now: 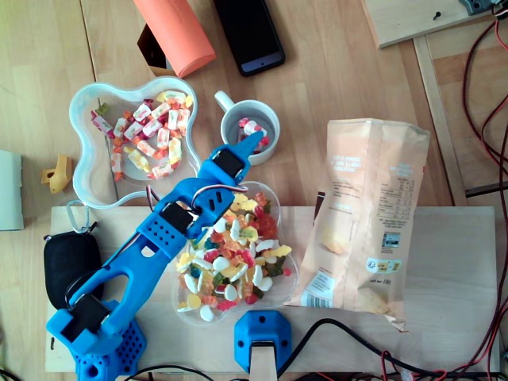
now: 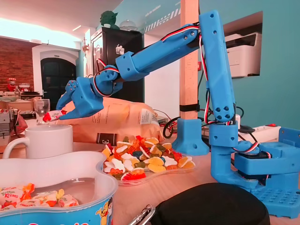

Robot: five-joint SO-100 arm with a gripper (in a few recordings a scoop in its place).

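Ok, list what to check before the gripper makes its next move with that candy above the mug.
1. Grip: blue gripper shut on the red-and-white wrapped candy: ok.
2. Aim: in the overhead view, gripper tip over the opening of the white ceramic mug: ok.
3. Height: in the fixed view, candy apart above the mug's rim: ok.
4. Mug upright: ok.
5. Room in mug: loose candies inside, fill level: cannot tell.
6. Blue arm above the clear plastic dish of gummy sweets: ok.

- The blue gripper [image 2: 55,112] pinches a red-and-white wrapped candy [image 2: 49,115] just above the white mug [image 2: 44,140].
- A clear dish [image 2: 189,169] of gummy sweets sits beside the mug, with a paper snack bag [image 2: 123,119] behind it.
- A blue-rimmed bowl [image 2: 75,161] in the foreground holds more wrapped candies.
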